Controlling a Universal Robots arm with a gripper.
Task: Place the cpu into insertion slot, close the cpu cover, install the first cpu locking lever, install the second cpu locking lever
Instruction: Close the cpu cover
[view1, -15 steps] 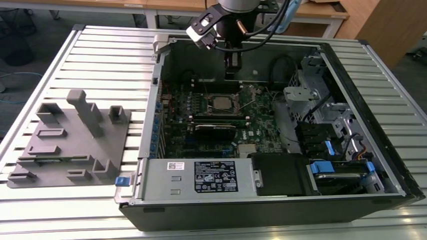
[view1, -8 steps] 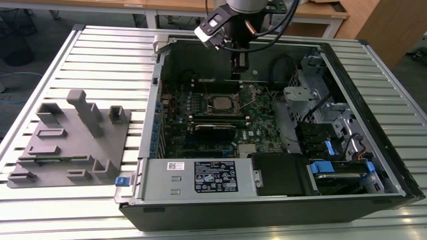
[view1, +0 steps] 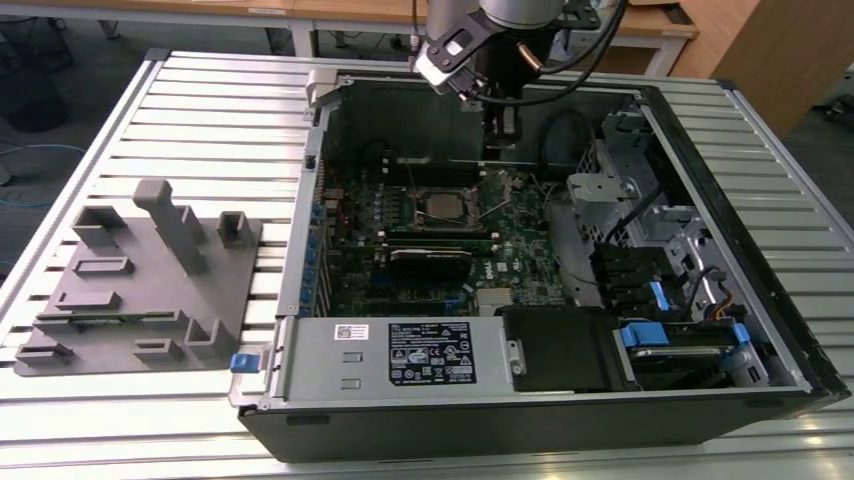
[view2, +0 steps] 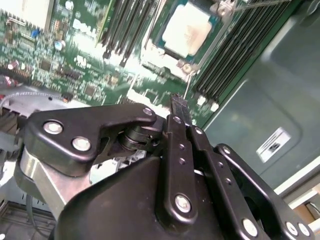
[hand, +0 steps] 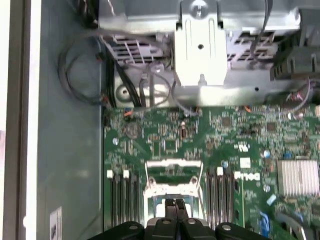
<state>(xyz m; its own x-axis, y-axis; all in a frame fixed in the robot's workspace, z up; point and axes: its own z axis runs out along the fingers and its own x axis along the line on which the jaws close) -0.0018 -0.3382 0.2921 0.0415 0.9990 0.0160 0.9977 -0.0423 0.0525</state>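
The cpu (view2: 187, 30) lies pale and silvery in the insertion slot (view1: 445, 207) on the green board inside the open computer case. A silvery metal frame, the cpu cover (view2: 152, 50), sits around the chip's face; I cannot tell whether it is latched. A thin wire lever (view2: 187, 87) runs out from the socket's corner. My gripper (view1: 501, 140) hangs inside the case just behind the socket, off the board. Its black fingers (view2: 178, 107) are pressed together with nothing between them. In the first wrist view the fingertips (hand: 175, 204) overlap the socket's metal frame (hand: 172, 187).
Black memory slots (hand: 122, 200) flank the socket. A finned heatsink (hand: 298, 177), a metal drive cage (hand: 200, 50) and loose cables (hand: 80, 70) share the case. The grey power-supply box (view1: 400, 352) fills its front. A grey fixture plate (view1: 134, 280) lies at the exterior view's left.
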